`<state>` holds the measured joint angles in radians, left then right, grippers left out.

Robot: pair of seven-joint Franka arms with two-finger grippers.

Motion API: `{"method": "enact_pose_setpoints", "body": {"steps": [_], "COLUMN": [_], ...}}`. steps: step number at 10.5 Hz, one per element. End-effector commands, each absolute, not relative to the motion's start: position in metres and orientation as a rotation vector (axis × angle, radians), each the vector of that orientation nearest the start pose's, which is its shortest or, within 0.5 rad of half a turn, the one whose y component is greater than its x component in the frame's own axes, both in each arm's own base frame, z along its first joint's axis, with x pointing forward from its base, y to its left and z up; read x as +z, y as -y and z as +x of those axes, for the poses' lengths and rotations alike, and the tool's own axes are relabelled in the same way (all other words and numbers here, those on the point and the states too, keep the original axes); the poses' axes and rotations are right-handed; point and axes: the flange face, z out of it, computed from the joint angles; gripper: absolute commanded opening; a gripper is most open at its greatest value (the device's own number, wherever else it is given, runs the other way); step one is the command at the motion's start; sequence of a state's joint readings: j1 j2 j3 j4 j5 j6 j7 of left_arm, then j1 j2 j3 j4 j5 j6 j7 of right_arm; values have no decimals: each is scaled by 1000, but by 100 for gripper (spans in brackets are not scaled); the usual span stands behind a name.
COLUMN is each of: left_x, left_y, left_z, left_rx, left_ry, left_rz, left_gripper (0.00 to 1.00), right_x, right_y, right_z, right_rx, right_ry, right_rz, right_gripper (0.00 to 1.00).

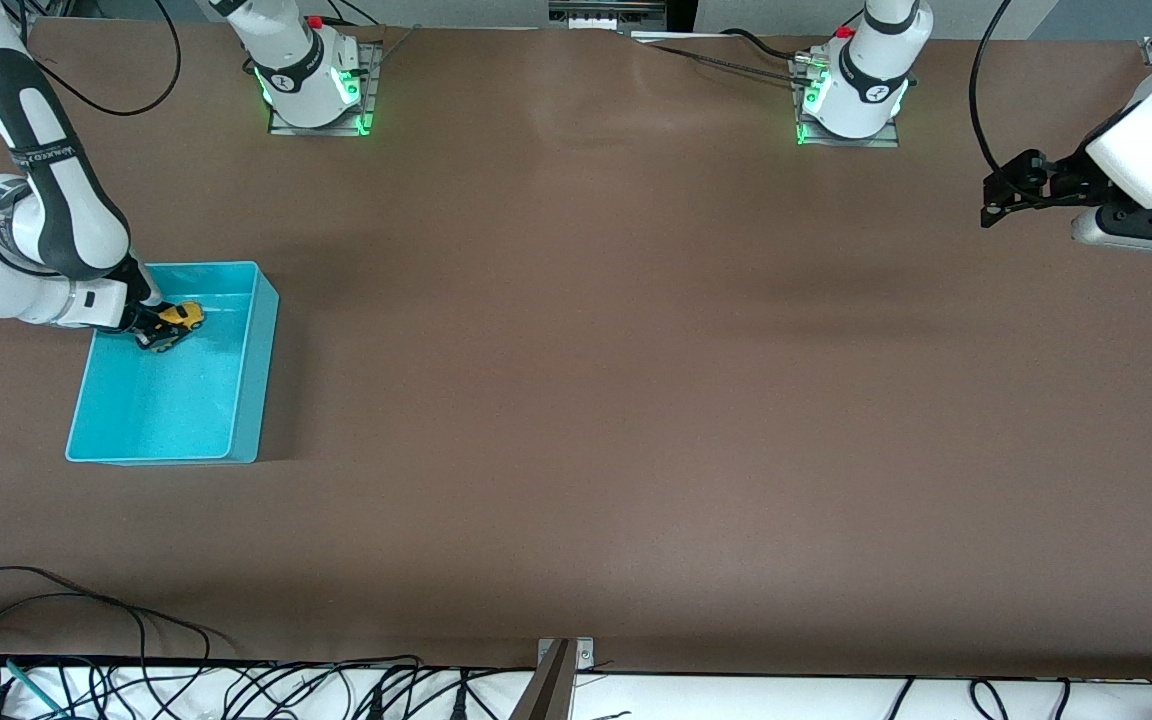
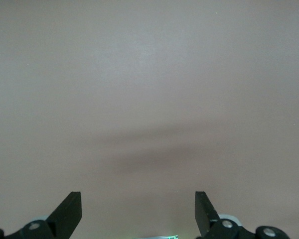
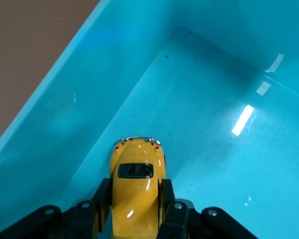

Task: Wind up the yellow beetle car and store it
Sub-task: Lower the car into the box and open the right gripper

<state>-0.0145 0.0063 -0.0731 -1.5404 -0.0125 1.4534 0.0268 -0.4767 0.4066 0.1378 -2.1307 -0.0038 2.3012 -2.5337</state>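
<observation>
Toy car held inside the bin at the right arm's end of the table.

The small yellow beetle toy car [image 1: 179,322] sits clamped in the right gripper [image 1: 158,325] within the turquoise plastic rectangular bin [image 1: 248,375]; the left gripper [image 1: 1006,195] waits, fingers apart, over the brown table [image 1: 636,350] at the left arm's end.

Brown table [image 1: 576,400], cables [image 1: 236,690] along edge

Right claw [image 3: 137,209] clamped shut, left claw [image 2: 138,214] spread, waiting

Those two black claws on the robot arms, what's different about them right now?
The right gripper has its fingers shut on the yellow beetle car; the left gripper is open and holds nothing. The right gripper is down inside the turquoise bin; the left gripper waits above bare table at its own end. Both have two black fingers.
</observation>
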Motion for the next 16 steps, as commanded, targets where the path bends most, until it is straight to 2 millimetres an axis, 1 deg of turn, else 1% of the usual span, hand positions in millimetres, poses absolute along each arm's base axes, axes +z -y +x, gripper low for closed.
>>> {"method": "enact_pose_setpoints", "body": {"steps": [1, 5, 7, 8, 9, 11, 12, 13, 15, 16], "left_x": [629, 629, 630, 629, 629, 629, 629, 630, 640, 640], "left_y": [51, 50, 51, 50, 50, 49, 49, 49, 49, 49], "left_z": [544, 544, 544, 544, 544, 544, 544, 544, 545, 545], "left_rx": [150, 150, 147, 150, 150, 150, 150, 147, 111, 111], "left_ry": [-174, -172, -174, -172, -172, -170, -170, -170, -169, -171], "left_rz": [-3137, -3137, -3137, -3137, -3137, -3138, -3138, -3138, -3137, -3137], "left_gripper": [100, 100, 100, 100, 100, 100, 100, 100, 100, 100], "right_x": [200, 222, 252, 264, 280, 313, 328, 337, 367, 376], "right_y": [184, 185, 181, 177, 165, 151, 139, 131, 104, 90], "right_z": [510, 521, 532, 535, 541, 542, 543, 542, 546, 544], "right_rx": [49, 67, 80, 68, 63, 19, 1, -29, -49, -88], "right_ry": [-3012, -2996, -2958, -2923, -2912, -2843, -2785, -2719, -2580, -2486], "right_rz": [1547, 1571, 1615, 1662, 1697, 1843, 1913, 2013, 2117, 2230], "right_gripper": [99, 100, 100, 100, 100, 100, 100, 100, 100, 100]}}
